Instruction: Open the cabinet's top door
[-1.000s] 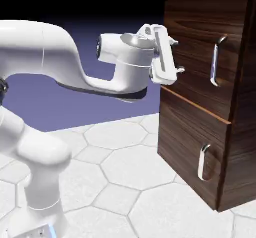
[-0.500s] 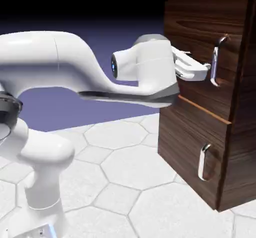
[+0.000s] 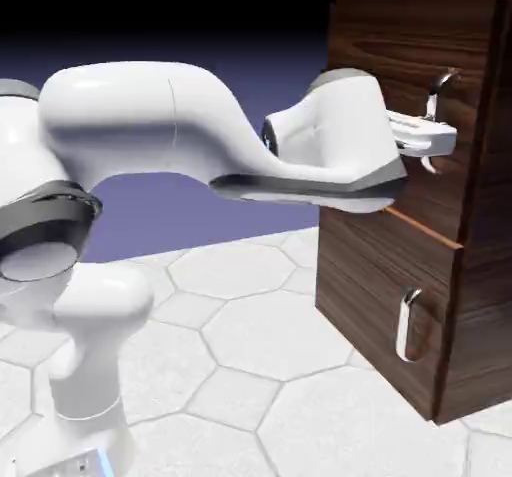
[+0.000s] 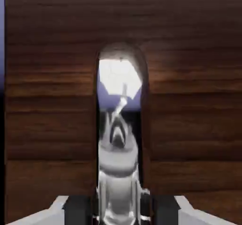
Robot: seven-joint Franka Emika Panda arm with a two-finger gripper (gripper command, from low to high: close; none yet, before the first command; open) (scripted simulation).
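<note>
Hand view: top door (image 4: pixel 47 129) hndl (image 4: pixel 118 160) btwn jaws, which pinch it both sides.

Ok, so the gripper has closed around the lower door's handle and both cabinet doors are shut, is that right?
Not quite: the exterior view shows the gripper at the top door's handle, not the lower one. The hand view shows that handle between its fingertips. The rest is right: it has closed around the handle, and both doors are shut.

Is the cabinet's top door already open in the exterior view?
No, the top door sits flush in the cabinet, with no gap visible at its edges.
</note>
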